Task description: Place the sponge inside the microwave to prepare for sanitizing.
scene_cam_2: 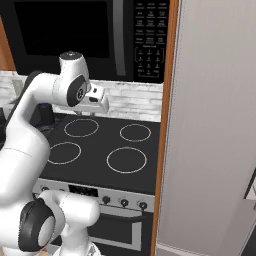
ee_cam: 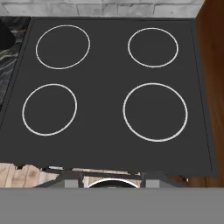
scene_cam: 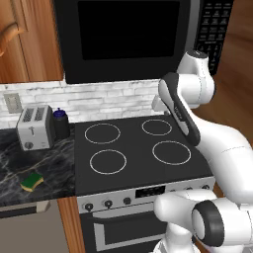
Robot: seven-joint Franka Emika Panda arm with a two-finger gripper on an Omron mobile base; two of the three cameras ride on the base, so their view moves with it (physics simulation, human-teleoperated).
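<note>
I judge the task to be at its opening step, with nothing yet picked up and the microwave (scene_cam: 128,37) closed above the stove (scene_cam: 136,148), its dark window door flush and its long grey handle (scene_cam_2: 118,37) upright beside the keypad (scene_cam_2: 149,37). The sponge (scene_cam: 31,181) lies on the dark marbled counter (scene_cam: 49,168) to the left of the stove, toward the front edge, well apart from the arm and in front of the toaster (scene_cam: 34,127) and a small dark jar (scene_cam: 61,123) that stand at the back against the white brick wall. It is a small block, green layer up with a yellow layer showing along its side, lying flat and turned somewhat askew to the counter edge; nothing touches it. My claw (scene_cam_2: 97,102) hangs above the stove, looking down over the four ring burners; its fingers stand wide apart and hold nothing. As I read it, the next move calls for two things: the door must be pulled open by its handle, and the arm must swing left and down to the counter, keeping the fingers apart as they settle over the sponge. Which comes first I cannot say. The sponge looks soft and light, so a gentle squeeze should do.
</note>
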